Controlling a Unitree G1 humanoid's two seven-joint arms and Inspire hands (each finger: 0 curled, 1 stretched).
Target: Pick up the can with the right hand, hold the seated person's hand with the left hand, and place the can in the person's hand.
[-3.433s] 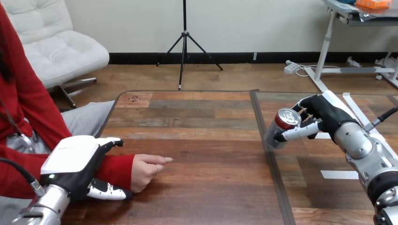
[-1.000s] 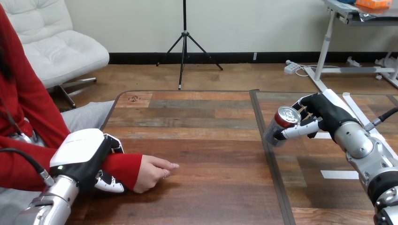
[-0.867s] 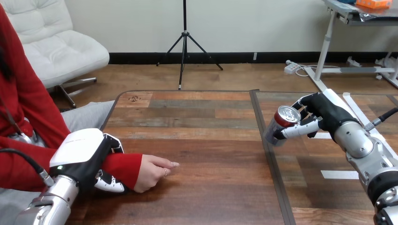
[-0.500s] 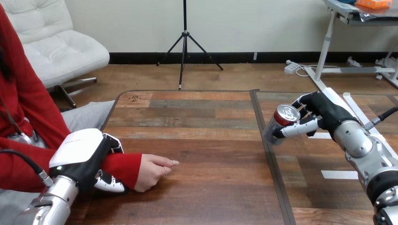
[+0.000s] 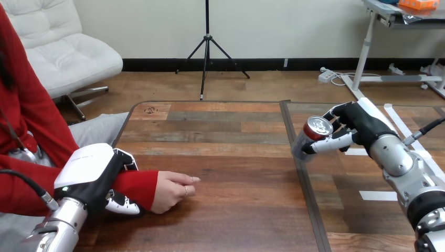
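The table (image 5: 236, 157) is made of wooden planks in mixed browns, with a dark rim and a rounded far-left corner. A dark seam (image 5: 303, 178) runs from the far edge to the near edge, right of the middle, splitting the top into a left and a right part. On the left part, near the near-left corner, the person's hand (image 5: 170, 190) rests loosely curled, fingers pointing toward the seam, with its red sleeve (image 5: 137, 186) on the wood. White tape strips (image 5: 379, 195) lie flat on the right part.
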